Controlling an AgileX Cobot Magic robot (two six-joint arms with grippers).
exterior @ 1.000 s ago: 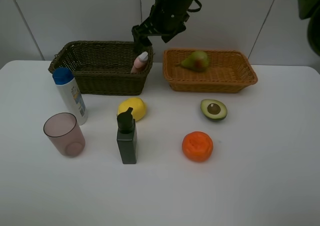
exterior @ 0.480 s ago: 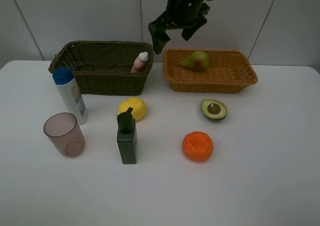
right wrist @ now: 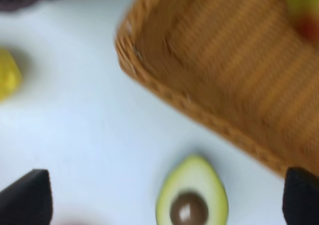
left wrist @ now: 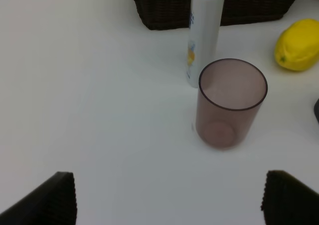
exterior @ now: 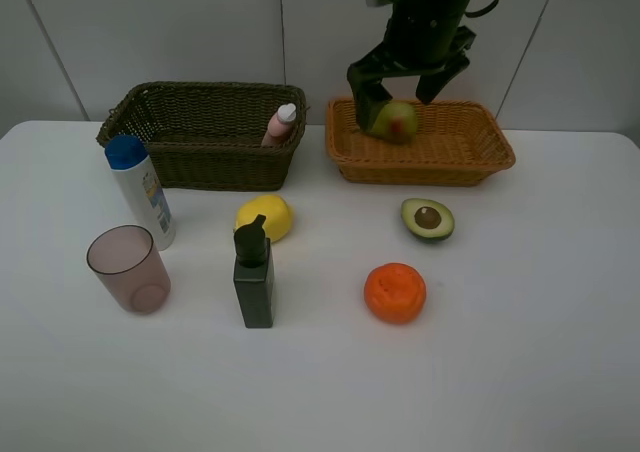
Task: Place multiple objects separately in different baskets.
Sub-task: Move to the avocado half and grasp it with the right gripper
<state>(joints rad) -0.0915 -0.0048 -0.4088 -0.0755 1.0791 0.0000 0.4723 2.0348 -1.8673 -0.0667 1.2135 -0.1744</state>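
Black right jaws have swung from dark basket (exterior: pixel 215 162) to pear (exterior: pixel 397 122).

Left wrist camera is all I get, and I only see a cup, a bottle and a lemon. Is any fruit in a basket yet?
Observer: Yes, a pear lies in the orange-tan basket.
Operator: What's in the dark one?
Observer: A pink bottle leans in a corner of the dark basket.
Operator: Where's the other arm?
Observer: The right gripper is open and empty, up by the pear.
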